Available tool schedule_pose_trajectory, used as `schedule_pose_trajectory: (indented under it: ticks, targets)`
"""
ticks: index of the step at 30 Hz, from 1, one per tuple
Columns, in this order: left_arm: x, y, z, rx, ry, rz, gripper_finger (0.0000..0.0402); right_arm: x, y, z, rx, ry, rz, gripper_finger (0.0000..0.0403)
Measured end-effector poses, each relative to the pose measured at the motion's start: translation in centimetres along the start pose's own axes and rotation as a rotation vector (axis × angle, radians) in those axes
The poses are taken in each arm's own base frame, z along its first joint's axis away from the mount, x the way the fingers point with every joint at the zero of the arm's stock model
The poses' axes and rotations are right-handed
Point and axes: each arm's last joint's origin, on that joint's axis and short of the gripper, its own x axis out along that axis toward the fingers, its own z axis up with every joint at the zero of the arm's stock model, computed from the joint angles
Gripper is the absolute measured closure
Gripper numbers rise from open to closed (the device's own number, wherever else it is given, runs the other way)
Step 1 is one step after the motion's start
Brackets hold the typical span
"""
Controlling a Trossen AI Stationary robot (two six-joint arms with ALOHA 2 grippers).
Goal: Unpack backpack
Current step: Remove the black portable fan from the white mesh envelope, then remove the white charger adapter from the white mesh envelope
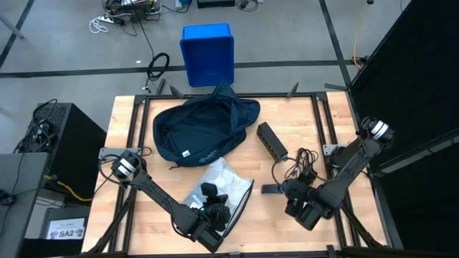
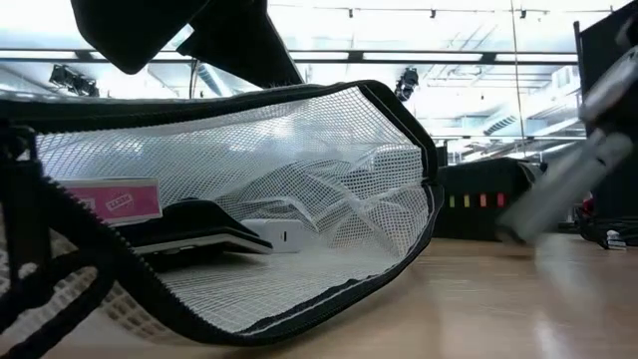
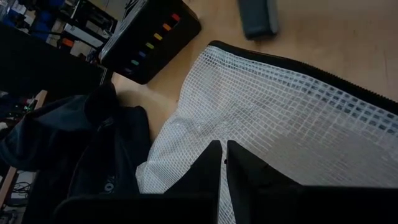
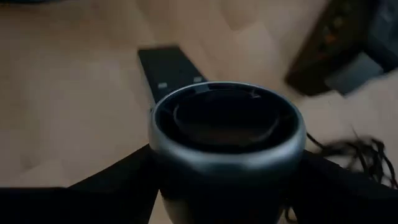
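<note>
High view, backpack [image 1: 204,129]: lies at the far middle of the table [image 1: 129,136], mouth gaping upward.
Look of the backpack: dark navy, soft and slumped, rumpled rim, a small white label on its near side.
Progress: several things already lie outside the backpack, so the unpacking looks well along (whether anything is left inside cannot be told from above).
Mesh pouch [image 1: 222,188]: white netting with a black edge, just nearer than the backpack; the low view shows flat items inside it, one with a pink label.
Black bar [image 1: 272,140]: long box with coloured dots on its side, just right of the backpack.
Cables [image 1: 305,161]: tangled, just right of the bar, farther right of the backpack.
Left gripper [image 3: 222,163]: fingers pressed together above the pouch's mesh, nearer than the backpack.
Right gripper [image 4: 227,180]: holds a round dark cylinder [image 4: 227,134] with a silver rim between widely spread fingers, near right of the backpack, above bare wood.
Blue bin [image 1: 208,54]: on the floor beyond the backpack.
</note>
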Motion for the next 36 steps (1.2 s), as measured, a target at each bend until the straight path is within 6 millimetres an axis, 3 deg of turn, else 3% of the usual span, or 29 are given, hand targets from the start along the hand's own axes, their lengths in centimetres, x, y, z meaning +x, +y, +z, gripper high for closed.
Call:
schedule_pose_trajectory:
  ticks: [6,16,24,27,32,36]
  targets:
    - [0.0,-0.1,0.1,-0.011,-0.002,-0.012,0.0402,0.7,0.9,-0.6,0.019,0.01,-0.01,0.0146]
    - [-0.1,-0.3,0.3,-0.033,-0.009,-0.037,0.0402,1.1,2.1,-0.9,0.022,0.059,0.061,0.0061]
    - [-0.7,-0.6,-0.2,0.011,0.015,-0.069,0.0402,0.9,3.6,-0.4,0.006,-0.023,0.203,0.0059]
    - [-1.9,-0.6,-0.4,-0.011,0.011,-0.088,0.0402,0.5,4.9,0.3,-0.041,-0.133,0.313,0.0075]
    - [-6.1,0.0,2.4,-0.063,-0.128,-0.105,0.0402,0.0,7.7,1.5,-0.161,-0.39,0.442,0.0109]
    - [-8.6,-0.1,2.9,-0.065,-0.225,-0.045,0.0402,1.3,10.2,2.5,-0.257,-0.539,0.485,0.0146]
